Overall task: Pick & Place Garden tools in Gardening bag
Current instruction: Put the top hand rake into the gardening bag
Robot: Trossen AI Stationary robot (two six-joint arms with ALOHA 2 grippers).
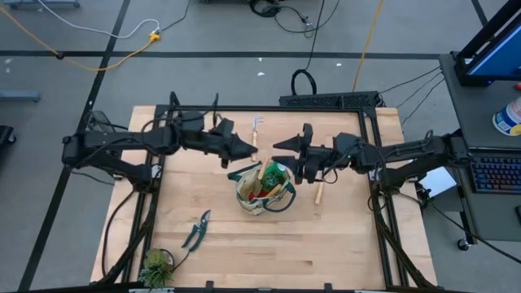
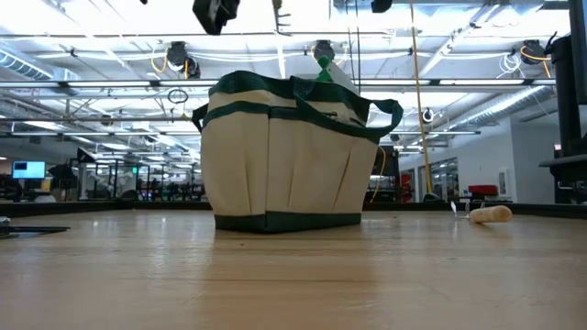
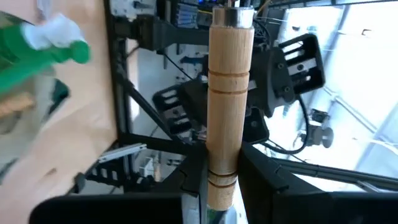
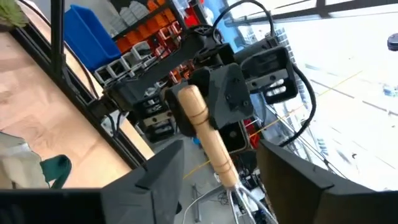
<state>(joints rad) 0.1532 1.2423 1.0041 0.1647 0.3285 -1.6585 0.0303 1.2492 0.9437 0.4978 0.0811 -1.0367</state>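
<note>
A stiff, light wooden-handled tool (image 3: 227,106) is clamped mid-handle by the left gripper (image 1: 244,149), centre frame; right gripper (image 1: 286,146) fingers can't be told.

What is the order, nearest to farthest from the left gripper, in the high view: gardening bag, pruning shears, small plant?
From the left gripper:
1. gardening bag, table centre.
2. pruning shears, left of bag.
3. small plant, left corner.

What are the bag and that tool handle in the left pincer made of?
The bag looks like beige canvas with dark green fabric trim: matte, stitched pocket seams. The handle looks like pale unpainted wood, smooth-turned with grooved rings, and a metal collar on one end.
</note>
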